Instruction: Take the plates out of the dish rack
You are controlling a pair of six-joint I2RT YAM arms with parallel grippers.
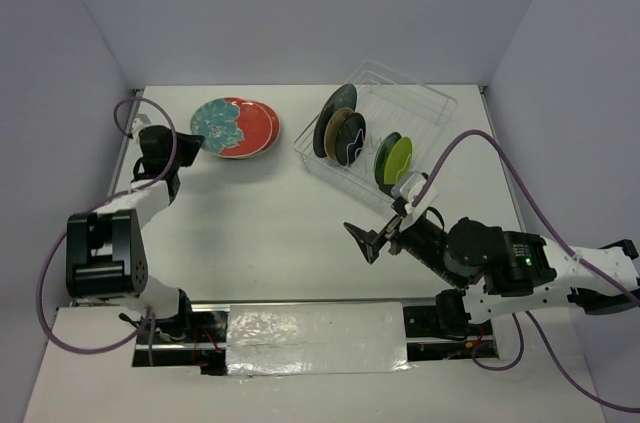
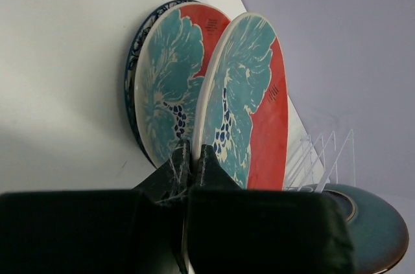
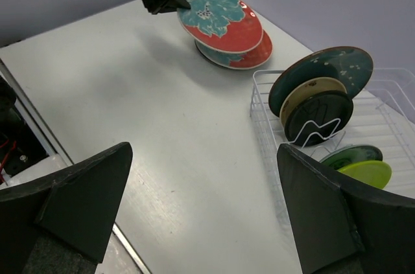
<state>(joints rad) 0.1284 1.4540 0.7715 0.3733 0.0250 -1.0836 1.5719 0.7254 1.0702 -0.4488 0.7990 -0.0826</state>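
Right, the left wrist view shows up close what the overhead cannot: the left tool (image 2: 190,154) is clamped on the rim of a red-and-teal plate (image 2: 249,99), tilted just above a matching plate (image 2: 162,86) stacked on the counter (image 2: 65,60), with small dark print on the red glaze too small to read. From the right wrist, the right tool (image 3: 204,149) hangs with fingers spread wide, nothing between them, near the dish rack (image 3: 259,92), where five plates (image 3: 321,70) stand on edge. Rack sits far right by the back wall (image 1: 300,13), the stack (image 1: 262,128) far left, open counter between.
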